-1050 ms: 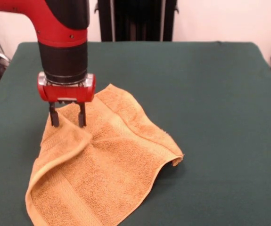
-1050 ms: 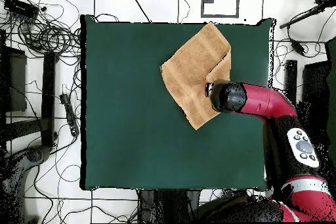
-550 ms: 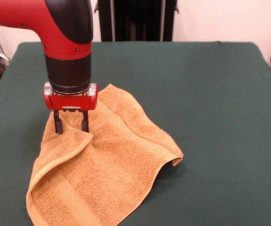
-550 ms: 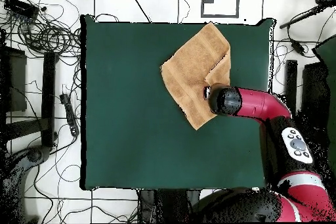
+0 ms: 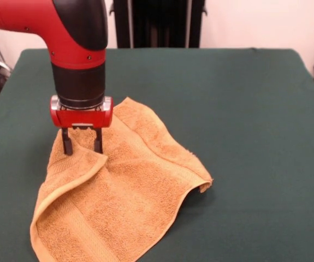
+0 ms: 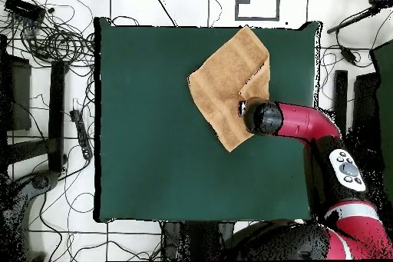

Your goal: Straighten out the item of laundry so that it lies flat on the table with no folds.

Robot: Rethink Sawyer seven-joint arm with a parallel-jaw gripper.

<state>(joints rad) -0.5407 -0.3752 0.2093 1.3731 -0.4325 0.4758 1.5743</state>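
Right, the lines as I read them from my station.

Tool: my tool (image 5: 81, 147) hangs straight down with its two fingers (image 5: 67, 146) spread apart, pinching nothing; the tips sit at or just above the cloth, and I cannot tell whether they touch.

Towel: the towel (image 5: 129, 202) lies directly under the tool and spreads away from it toward the camera in the front view, near one side of the worktop (image 5: 244, 109).

Fold: one corner flap is turned over onto the towel; its raised hem ridge (image 5: 69, 183) starts just below the tool tips and runs away from them.

Step in hand: I judge the descent is over and the open tool stands still at the folded flap near its corner.

How to do it well: I would keep the open tips on only the upper layer, at the hem, not both layers.

Pull: I would then draw the flap outward, away from the towel's middle, staying low.

Risk: catching the lower layer would drag the whole towel instead of unfolding it.
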